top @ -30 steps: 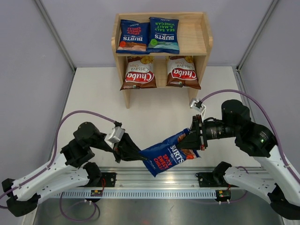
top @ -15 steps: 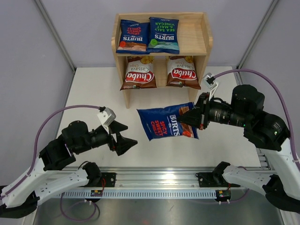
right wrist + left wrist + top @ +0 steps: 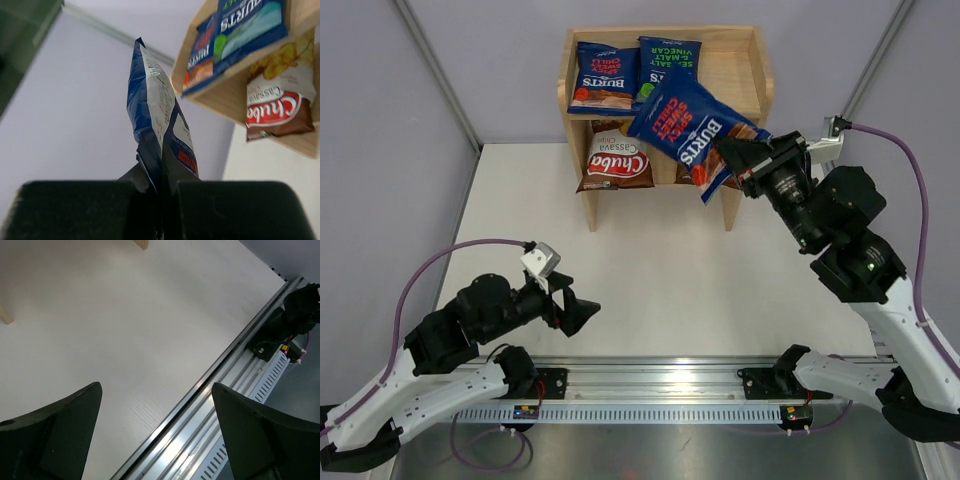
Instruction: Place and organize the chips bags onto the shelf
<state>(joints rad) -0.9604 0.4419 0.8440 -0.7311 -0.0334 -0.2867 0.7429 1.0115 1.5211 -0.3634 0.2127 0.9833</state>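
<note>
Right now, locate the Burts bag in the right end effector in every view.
Top external: Burts bag upper centre, tilted, overlapping the shelf.
Left wrist: not in it.
Right wrist: centre, edge-on, pinched by the right end effector.
Shared landmark: the shelf; left wrist shows only its legs.

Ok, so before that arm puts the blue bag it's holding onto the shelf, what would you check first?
1. Grip on the held Burts bag: ok. The right gripper is shut on its edge.
2. Free spot on the shelf: ok. The right part of the top tier is bare wood.
3. Shelved bags out of that spot: ok. The left Burts bag and middle Burts bag lie flat, side by side.
4. Left gripper out of the way: ok. It is open, holds nothing and is far from the shelf.
5. Held bag high enough to clear the raised rim: cannot tell from these views.
</note>
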